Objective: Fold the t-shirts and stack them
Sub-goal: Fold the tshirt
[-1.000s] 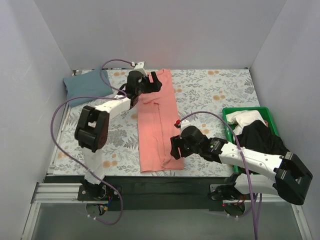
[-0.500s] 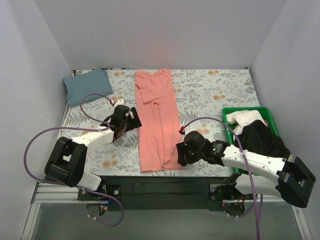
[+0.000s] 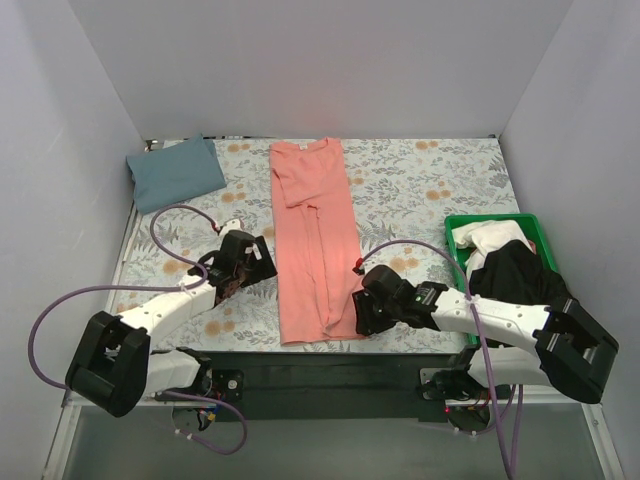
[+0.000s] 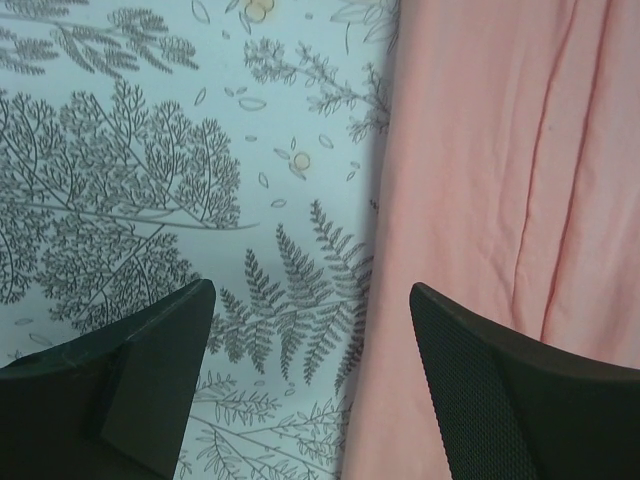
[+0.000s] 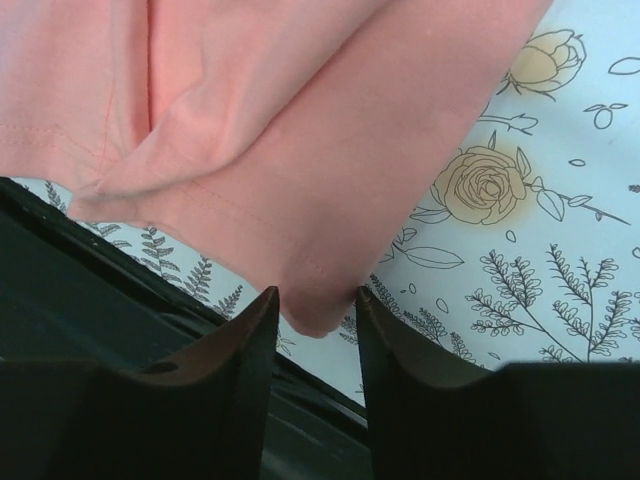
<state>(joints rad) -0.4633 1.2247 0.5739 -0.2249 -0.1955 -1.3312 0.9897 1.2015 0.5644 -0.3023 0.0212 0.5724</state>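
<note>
The coral-pink t-shirt lies folded into a long strip down the middle of the floral cloth. The slate blue-grey t-shirt lies folded at the far left corner. My left gripper is open and low over the pink shirt's left edge. In the left wrist view the gripper straddles that edge of the shirt. My right gripper is at the shirt's near right corner. In the right wrist view the gripper has its jaws narrowly apart on either side of the corner, which lies flat.
A green bin at the right holds white and black cloths. The grey floral-print cloth covers the table. The black front edge runs just near the shirt's hem, also in the right wrist view. Walls close in on three sides.
My left arm has drawn back from the shirt's far collar end to its left edge near the middle. The collar end now lies flat. My right gripper has shifted slightly to the near right corner.
</note>
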